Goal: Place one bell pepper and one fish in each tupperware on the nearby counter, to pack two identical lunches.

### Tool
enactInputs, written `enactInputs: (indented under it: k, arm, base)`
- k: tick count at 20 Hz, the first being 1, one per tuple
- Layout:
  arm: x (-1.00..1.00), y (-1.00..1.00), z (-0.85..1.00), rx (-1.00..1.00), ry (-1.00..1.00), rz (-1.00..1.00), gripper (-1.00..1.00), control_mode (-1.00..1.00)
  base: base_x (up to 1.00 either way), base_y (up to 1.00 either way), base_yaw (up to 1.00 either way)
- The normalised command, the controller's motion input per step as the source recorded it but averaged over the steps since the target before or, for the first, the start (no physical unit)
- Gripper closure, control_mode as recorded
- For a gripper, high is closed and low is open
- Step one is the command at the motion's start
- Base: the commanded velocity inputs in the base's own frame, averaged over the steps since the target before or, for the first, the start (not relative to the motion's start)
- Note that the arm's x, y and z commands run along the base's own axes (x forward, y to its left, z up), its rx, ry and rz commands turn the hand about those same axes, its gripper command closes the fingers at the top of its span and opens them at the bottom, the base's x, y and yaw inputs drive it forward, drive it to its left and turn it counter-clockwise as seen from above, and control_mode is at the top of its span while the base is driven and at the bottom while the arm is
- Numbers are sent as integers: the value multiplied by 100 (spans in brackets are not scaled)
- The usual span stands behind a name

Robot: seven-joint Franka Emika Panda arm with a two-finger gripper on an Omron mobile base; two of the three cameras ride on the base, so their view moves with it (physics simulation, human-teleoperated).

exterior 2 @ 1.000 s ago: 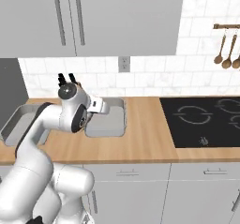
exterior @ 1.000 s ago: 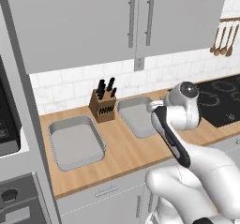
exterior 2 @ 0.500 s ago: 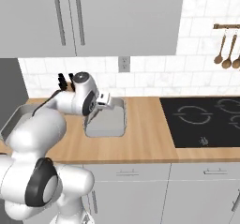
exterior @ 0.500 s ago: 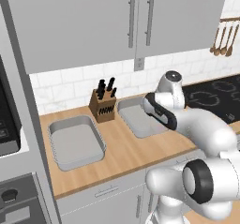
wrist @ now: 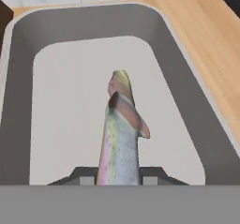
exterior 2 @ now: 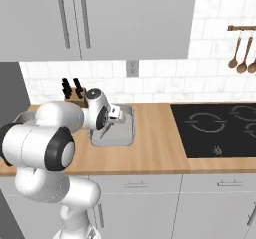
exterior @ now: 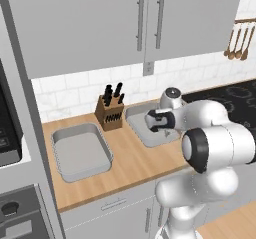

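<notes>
Hand view: the jaws are clamped on a fish, which sticks out ahead of them, over the tupperware just below.

No readable text, labels, brands, numbers or signs anywhere in these views.
The pale grey cabinet doors, the white tiled wall, the wooden knife block, the black cooktop and the shallow grey trays all show plain, unmarked surfaces; the cooktop carries only thin ring outlines, which are not characters.
</notes>
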Motion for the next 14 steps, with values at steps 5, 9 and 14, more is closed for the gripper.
enactInputs:
  k: [5,9,14]
  arm:
    - [99,0,-36,0,2,0,-100,-100]
    - [84,0,-11,0,1,0,-100,-100]
    - [47,0,-5,0,-1,0,-100,-100]
  base:
    - [0,0,0]
    - [0,0,0]
    - [0,0,0]
